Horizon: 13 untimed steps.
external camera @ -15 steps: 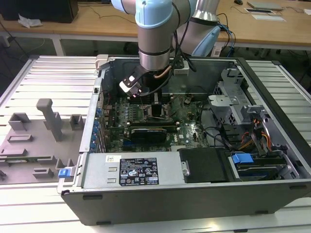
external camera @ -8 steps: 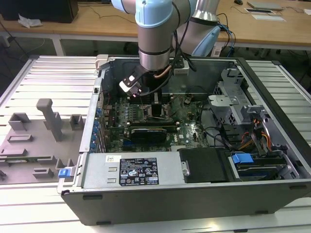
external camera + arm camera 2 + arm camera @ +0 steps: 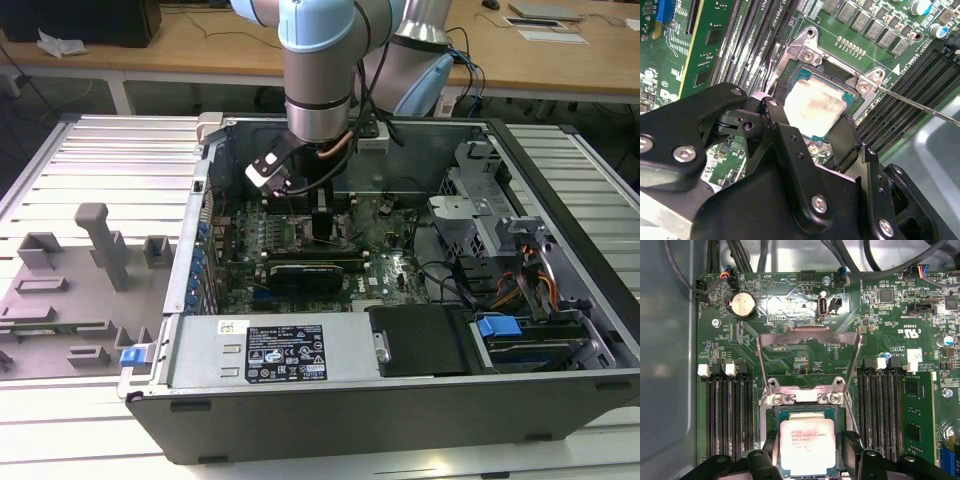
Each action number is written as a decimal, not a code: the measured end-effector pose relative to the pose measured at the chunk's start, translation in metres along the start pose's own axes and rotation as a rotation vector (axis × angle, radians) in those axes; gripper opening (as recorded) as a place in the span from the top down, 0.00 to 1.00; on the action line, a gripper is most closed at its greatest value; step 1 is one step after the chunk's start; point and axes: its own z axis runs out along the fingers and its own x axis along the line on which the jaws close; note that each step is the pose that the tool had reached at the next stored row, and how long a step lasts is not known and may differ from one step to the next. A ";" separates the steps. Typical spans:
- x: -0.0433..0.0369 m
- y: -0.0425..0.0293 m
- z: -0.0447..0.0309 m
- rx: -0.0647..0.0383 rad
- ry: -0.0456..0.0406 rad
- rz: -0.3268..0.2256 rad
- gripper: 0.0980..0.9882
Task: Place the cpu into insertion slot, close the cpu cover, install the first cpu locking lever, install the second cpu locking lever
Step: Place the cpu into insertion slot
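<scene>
My gripper (image 3: 808, 452) reaches straight down into the open computer case (image 3: 400, 400), its fingers (image 3: 776, 112) open above two opposite edges of the cpu (image 3: 806, 447). The chip lies in the insertion slot (image 3: 835, 75) of the motherboard (image 3: 890, 330). The cpu cover (image 3: 810, 335) stands raised on one side of the chip. The case rests on a slatted metal table (image 3: 110, 150), with wooden desks (image 3: 200, 45) beyond.
</scene>
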 end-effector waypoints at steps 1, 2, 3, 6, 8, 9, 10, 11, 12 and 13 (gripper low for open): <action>0.0000 0.0002 -0.0022 0.000 -0.0001 0.000 0.42; 0.0000 0.0003 -0.0036 0.000 -0.0001 0.000 0.42; 0.0000 0.0004 -0.0045 0.000 0.0000 0.000 0.42; 0.0000 0.0004 -0.0046 0.000 0.0001 0.000 0.42; -0.0001 0.0004 -0.0047 0.000 0.0000 0.000 0.44; 0.0000 0.0004 -0.0047 0.000 0.0000 0.000 0.44; 0.0000 0.0004 -0.0048 0.000 0.0000 0.000 0.58; 0.0000 0.0004 -0.0048 0.000 0.0000 0.000 0.65; 0.0000 0.0004 -0.0048 0.000 0.0000 0.000 0.72; -0.0001 0.0004 -0.0048 0.000 -0.0001 0.000 0.72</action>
